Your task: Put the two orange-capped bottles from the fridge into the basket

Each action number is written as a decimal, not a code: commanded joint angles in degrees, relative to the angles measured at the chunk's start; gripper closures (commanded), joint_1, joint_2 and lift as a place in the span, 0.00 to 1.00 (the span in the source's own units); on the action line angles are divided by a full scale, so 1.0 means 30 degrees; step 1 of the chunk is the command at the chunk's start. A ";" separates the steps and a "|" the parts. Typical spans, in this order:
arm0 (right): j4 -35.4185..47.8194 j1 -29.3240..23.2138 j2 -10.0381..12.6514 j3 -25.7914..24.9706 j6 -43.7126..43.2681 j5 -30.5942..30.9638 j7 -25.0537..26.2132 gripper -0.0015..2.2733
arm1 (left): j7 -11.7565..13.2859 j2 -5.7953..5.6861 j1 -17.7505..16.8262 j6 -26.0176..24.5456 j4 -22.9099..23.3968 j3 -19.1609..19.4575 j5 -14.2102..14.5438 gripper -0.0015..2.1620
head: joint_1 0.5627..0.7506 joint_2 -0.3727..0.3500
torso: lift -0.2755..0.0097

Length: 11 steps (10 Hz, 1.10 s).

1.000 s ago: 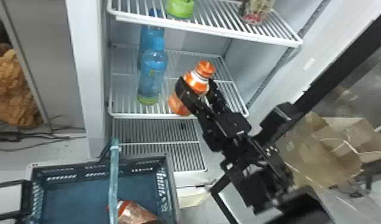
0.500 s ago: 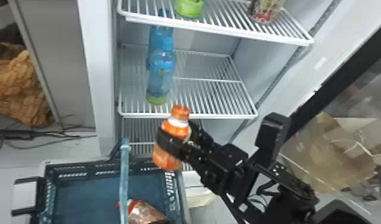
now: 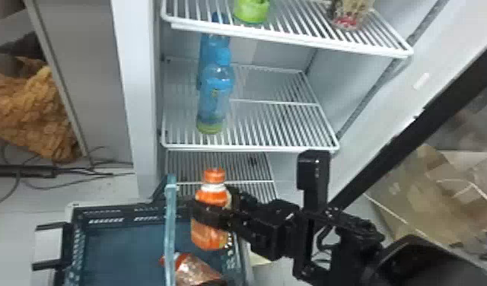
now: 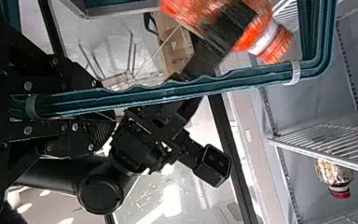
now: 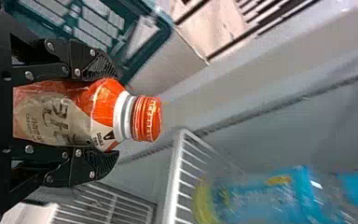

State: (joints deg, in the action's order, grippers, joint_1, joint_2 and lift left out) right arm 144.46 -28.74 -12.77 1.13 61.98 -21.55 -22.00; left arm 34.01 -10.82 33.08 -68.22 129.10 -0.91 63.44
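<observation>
Lying item [image 3: 195, 272]: inside the basket [image 3: 128, 213], reddish at the cap end, kind hard to tell; might tip or deflect a bottle let down on top.
Basket handle [image 3: 171, 228]: raised across the opening; liable to snag or shove the bottle after too wide a swing left.
Right rim [image 3: 242, 262]: likely to catch the bottle's base if lowered too far right.
Left gripper [image 4: 105, 109]: nearly closed, with the handle between the fingers.
Right gripper [image 5: 114, 115]: open only a bottle's width, clamped on both sides of the body; might lose hold from a bump or early release.
Orange-capped bottle [image 3: 209, 236]: cap up, seen against the basket's far right corner; height above the rim impossible to tell.
Blue bottle [image 3: 215, 95]: standing on the fridge shelf [image 3: 250, 147] beyond.
</observation>
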 commanded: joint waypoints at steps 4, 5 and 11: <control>0.0196 0.0534 -0.0313 0.0422 0.1884 -0.0281 -0.0227 0.15 | 0.0002 -0.0025 -0.0013 -0.0041 0.0019 -0.0002 -0.0010 0.56 | 0.70 0.20 | 0.14; 0.0384 0.0440 -0.0313 0.0346 0.1791 -0.0014 -0.0227 0.11 | 0.0002 0.0004 0.0034 -0.0041 0.0019 -0.0002 -0.0010 0.56 | 0.70 0.20 | 0.14; 0.0478 -0.2466 0.0390 -0.0263 -1.0022 0.1433 0.1707 0.07 | 0.0002 0.0004 -0.0013 -0.0041 -0.0028 0.0036 -0.0010 0.56 | 0.70 0.14 | 0.14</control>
State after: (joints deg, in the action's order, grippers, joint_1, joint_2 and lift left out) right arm 146.18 -34.57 -11.81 0.35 38.10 -17.43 -17.21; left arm 34.01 -10.81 33.11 -68.34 129.10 -0.80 63.41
